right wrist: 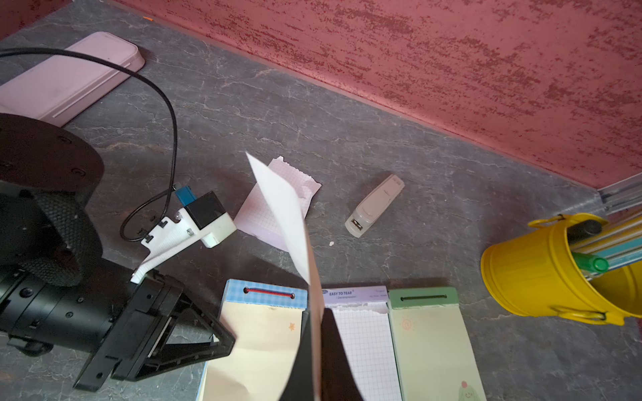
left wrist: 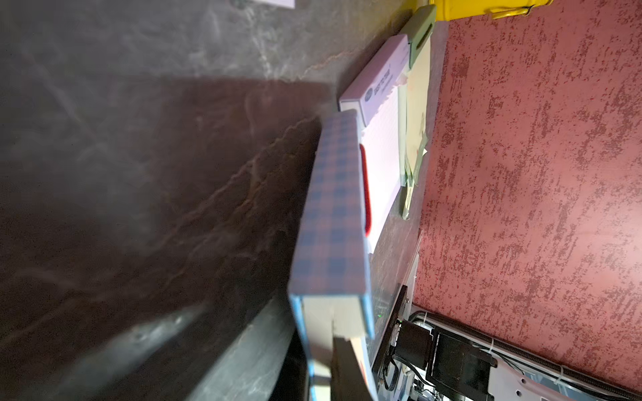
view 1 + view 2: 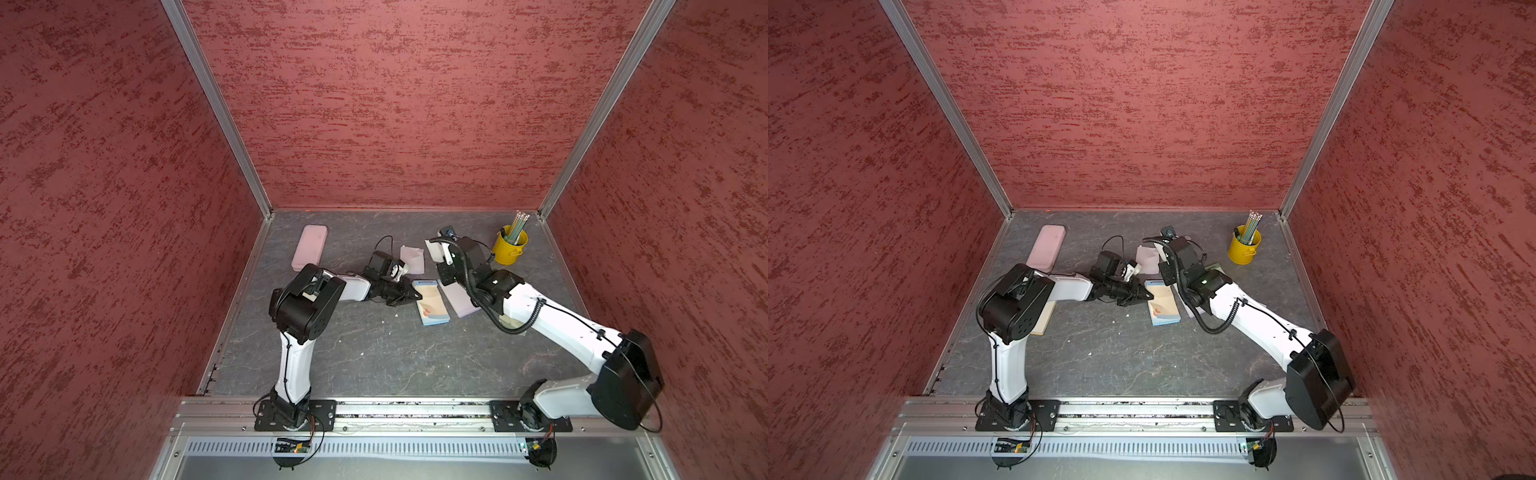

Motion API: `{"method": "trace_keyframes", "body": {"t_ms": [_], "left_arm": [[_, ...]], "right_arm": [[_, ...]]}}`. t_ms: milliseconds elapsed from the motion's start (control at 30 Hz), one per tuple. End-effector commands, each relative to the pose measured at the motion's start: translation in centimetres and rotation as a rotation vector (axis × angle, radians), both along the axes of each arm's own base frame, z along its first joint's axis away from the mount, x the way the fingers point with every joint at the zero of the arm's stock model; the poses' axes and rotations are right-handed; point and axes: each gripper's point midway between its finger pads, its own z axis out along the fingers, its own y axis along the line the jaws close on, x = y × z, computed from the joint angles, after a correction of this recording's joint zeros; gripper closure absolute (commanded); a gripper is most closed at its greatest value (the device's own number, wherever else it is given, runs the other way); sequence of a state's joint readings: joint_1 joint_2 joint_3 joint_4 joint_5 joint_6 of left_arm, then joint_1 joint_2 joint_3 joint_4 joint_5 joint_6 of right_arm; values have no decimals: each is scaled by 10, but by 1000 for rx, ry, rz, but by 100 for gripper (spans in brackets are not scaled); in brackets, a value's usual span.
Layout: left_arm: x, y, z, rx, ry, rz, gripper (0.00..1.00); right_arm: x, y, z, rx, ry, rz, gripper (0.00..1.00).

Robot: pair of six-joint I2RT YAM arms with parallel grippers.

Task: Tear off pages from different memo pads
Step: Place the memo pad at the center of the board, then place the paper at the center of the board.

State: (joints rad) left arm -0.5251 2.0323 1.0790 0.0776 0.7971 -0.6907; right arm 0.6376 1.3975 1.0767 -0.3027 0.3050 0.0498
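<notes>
Three memo pads lie side by side: a blue-topped pad (image 1: 264, 347) (image 3: 432, 301), a lilac-topped pad (image 1: 361, 347) (image 3: 457, 303) and a green-topped pad (image 1: 430, 347). My right gripper (image 1: 314, 347), above them, is shut on a pale cream page (image 1: 281, 208) (image 3: 432, 248) that stands up from its fingers. A loose lilac grid page (image 1: 274, 205) (image 3: 411, 259) lies behind the pads. My left gripper (image 3: 409, 295) (image 1: 222, 343) lies low and sideways. Its jaws are nearly together, with the tips on the blue-topped pad's left edge. Another cream pad (image 3: 1044, 320) shows partly under the left arm.
A pink rounded case (image 3: 309, 247) lies at the back left. A small beige stapler (image 1: 377, 205) sits behind the pads. At the back right, close to the right arm, stands a yellow bucket of pencils (image 3: 509, 245). Red walls enclose the table on three sides.
</notes>
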Motion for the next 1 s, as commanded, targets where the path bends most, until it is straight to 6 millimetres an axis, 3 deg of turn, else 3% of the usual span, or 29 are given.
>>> {"method": "trace_keyframes", "body": {"t_ms": [0, 133, 200, 233, 333, 433, 600, 733, 833, 967], "left_arm": [[-4, 10, -12, 83, 16, -1, 78], [-3, 15, -6, 99, 6, 8, 61], [-5, 25, -6, 128, 0, 19, 49], [-7, 32, -5, 142, -3, 25, 44], [-10, 55, 7, 171, -25, 61, 37], [-12, 86, 25, 203, -51, 125, 33], [-14, 159, 46, 384, -128, 292, 22], [-12, 217, 67, 553, -246, 440, 0], [-10, 247, 84, 632, -320, 510, 0], [-13, 275, 98, 602, -299, 617, 1]], "right_arm": [[5, 12, 4, 59, -2, 15, 100], [7, 19, 2, 77, 17, 28, 100], [7, 21, 2, 88, 23, 34, 100], [10, 25, -9, 77, 48, 36, 100], [14, 37, -14, 97, 69, 49, 100], [22, 56, -23, 95, 87, 64, 100], [51, 85, -30, 105, 79, 61, 100], [82, 108, -42, 73, 54, 32, 100], [106, 117, -55, 17, 33, -8, 100], [128, 127, -75, -77, 0, -41, 100]]}}
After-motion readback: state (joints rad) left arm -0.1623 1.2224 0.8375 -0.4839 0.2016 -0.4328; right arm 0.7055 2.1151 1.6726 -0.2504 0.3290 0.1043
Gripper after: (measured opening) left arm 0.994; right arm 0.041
